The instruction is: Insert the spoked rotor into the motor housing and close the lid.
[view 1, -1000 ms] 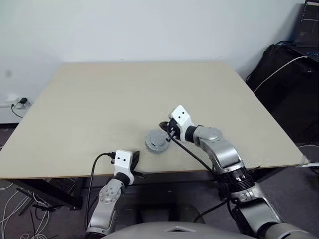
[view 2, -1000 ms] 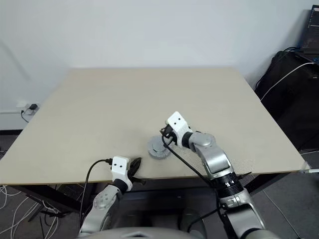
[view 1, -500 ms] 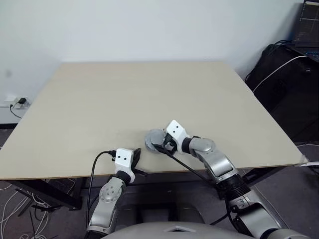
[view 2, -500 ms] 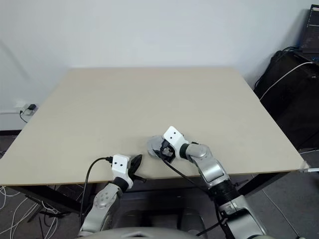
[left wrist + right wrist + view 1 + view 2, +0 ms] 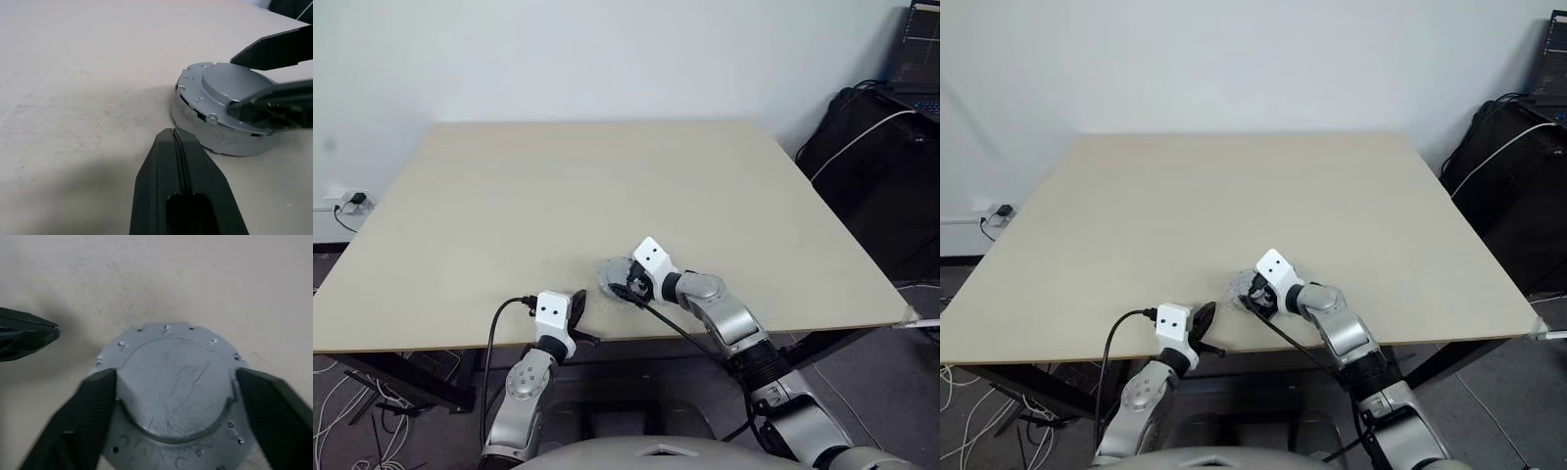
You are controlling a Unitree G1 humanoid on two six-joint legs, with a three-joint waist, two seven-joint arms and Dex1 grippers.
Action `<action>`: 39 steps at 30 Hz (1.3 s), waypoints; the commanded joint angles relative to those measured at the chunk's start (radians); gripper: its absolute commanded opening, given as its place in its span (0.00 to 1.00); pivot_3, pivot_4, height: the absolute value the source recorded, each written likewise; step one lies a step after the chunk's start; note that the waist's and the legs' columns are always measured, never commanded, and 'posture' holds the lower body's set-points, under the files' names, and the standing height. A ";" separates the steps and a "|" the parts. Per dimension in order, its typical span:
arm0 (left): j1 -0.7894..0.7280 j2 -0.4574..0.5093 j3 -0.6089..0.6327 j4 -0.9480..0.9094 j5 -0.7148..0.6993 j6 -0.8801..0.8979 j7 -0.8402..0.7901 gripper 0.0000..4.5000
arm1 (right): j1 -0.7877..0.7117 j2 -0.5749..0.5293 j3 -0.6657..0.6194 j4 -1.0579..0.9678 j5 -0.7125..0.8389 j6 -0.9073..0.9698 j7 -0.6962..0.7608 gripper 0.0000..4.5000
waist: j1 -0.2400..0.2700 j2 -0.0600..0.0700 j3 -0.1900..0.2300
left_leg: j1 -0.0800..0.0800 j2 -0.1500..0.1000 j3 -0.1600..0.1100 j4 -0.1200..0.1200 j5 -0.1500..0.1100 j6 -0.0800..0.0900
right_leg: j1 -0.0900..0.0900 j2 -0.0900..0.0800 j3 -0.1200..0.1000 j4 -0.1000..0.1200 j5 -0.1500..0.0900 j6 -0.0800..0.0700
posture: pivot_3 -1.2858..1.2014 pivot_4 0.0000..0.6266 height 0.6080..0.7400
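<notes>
Near the front edge of the table (image 5: 509, 186), the motor housing (image 5: 220, 139) sat on the bare wood with the lid (image 5: 173, 382) lying on top, smooth face and raised hub upward (small tabs showed around its rim). The right gripper (image 5: 173, 401) stood spread wide, its two black fingers (image 5: 83, 416) flanking the lid's hub on either side; whether they pressed on it I could not tell. The left gripper (image 5: 178, 147) rested just beside the housing, apart from it, its fingers pressed flat together and holding nothing.
</notes>
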 commanded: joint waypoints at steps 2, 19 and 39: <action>-0.007 -0.006 -0.002 -0.027 -0.009 -0.022 -0.006 0.00 | -0.008 -0.001 -0.034 -0.026 0.017 0.032 -0.005 0.72 | 0.000 0.000 0.000 | 0.000 0.000 0.000 0.000 0.000 0.000 | 0.000 0.000 0.000 0.000 0.000 0.000 | 0.52 0.00 1.00; -0.007 -0.012 0.001 -0.027 -0.014 -0.024 -0.004 0.00 | -0.023 -0.012 0.001 -0.021 -0.034 -0.002 -0.032 0.72 | 0.000 0.000 0.000 | -0.001 0.000 0.000 0.000 0.000 0.000 | 0.000 0.000 0.000 0.000 0.000 0.000 | 0.52 0.00 1.00; -0.015 -0.008 -0.001 -0.026 -0.011 -0.015 -0.006 0.00 | -0.066 -0.069 0.049 0.037 -0.045 0.031 0.078 0.72 | 0.001 0.000 0.000 | -0.001 -0.001 0.000 0.000 0.000 0.000 | 0.000 0.000 0.000 -0.001 0.000 0.000 | 0.52 0.00 1.00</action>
